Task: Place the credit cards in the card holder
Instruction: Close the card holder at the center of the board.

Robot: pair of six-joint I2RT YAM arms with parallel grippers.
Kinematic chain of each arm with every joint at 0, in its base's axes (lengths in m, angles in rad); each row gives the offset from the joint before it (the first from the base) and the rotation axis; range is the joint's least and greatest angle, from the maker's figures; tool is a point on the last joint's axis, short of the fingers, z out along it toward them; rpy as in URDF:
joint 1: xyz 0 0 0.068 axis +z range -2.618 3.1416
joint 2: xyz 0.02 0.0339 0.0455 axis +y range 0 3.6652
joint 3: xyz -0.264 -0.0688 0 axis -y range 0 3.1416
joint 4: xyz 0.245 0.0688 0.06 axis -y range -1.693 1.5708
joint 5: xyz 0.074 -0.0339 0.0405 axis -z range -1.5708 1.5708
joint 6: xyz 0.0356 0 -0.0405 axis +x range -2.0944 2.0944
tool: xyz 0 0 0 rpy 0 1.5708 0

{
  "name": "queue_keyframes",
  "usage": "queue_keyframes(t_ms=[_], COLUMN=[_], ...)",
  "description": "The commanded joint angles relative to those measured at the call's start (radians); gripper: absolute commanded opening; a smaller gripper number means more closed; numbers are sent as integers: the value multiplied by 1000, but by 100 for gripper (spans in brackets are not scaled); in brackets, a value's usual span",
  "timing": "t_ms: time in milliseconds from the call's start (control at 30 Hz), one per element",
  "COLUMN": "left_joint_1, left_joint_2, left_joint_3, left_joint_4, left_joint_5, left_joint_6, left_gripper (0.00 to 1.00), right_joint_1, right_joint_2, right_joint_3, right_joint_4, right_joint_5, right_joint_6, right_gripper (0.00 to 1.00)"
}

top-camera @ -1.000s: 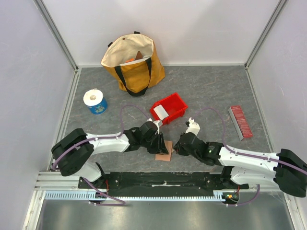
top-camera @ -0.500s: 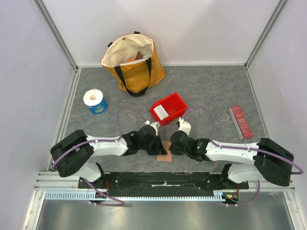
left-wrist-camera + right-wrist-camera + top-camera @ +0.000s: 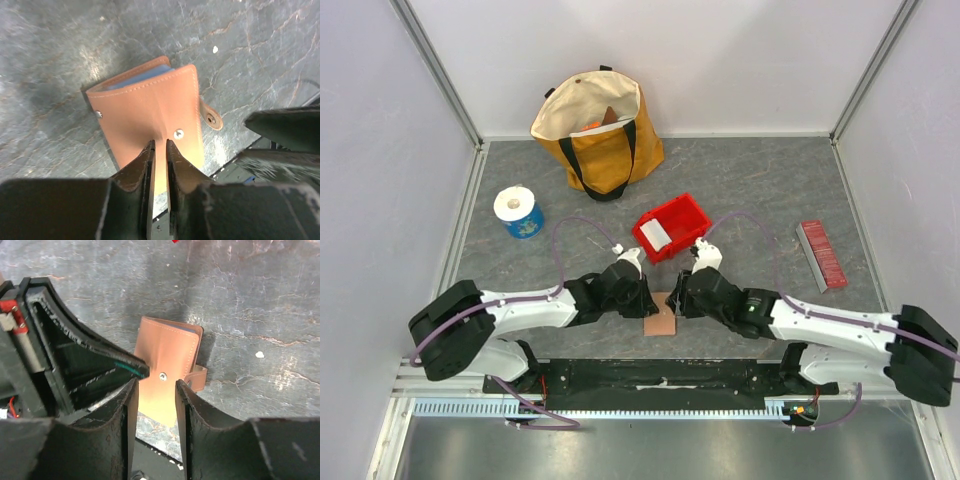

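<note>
The card holder (image 3: 661, 320), a tan-brown leather wallet with a snap tab, lies folded shut on the grey table near the front edge. A light blue card edge (image 3: 145, 79) shows inside its fold. My left gripper (image 3: 646, 300) hangs just over the holder (image 3: 150, 110), its jaws almost together with only a thin slit and nothing between them (image 3: 160, 142). My right gripper (image 3: 680, 298) is open and empty (image 3: 154, 381), right above the holder (image 3: 170, 352) and close beside the left fingers (image 3: 90, 365). A white flat piece (image 3: 657, 237) lies in the red bin.
A red plastic bin (image 3: 682, 215) stands just behind the grippers. A yellow tote bag (image 3: 600, 130) stands at the back, a white roll on a blue tub (image 3: 518, 212) at the left. A dark-red ribbed bar (image 3: 822, 254) lies at the right.
My right gripper has opened and risen slightly and still sits beside the left gripper above the holder. The left arm shifted slightly. The holder stays folded in the same spot.
</note>
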Motion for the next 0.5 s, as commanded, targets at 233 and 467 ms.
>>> queue_keyframes(t_ms=[233,467], left_joint_1=[0,-3], left_joint_2=[-52,26], left_joint_3=[15,-5], left_joint_4=[-32,28], left_joint_5=[-145,-90], left_joint_6=[121,127], left_gripper=[20,17], right_joint_1=[-32,-68], right_joint_2=[-306,-269], right_joint_3=[-102,-148], right_joint_4=[-139,-105], right_joint_5=[79,20], right_joint_6=[-13,-17], right_gripper=[35,24])
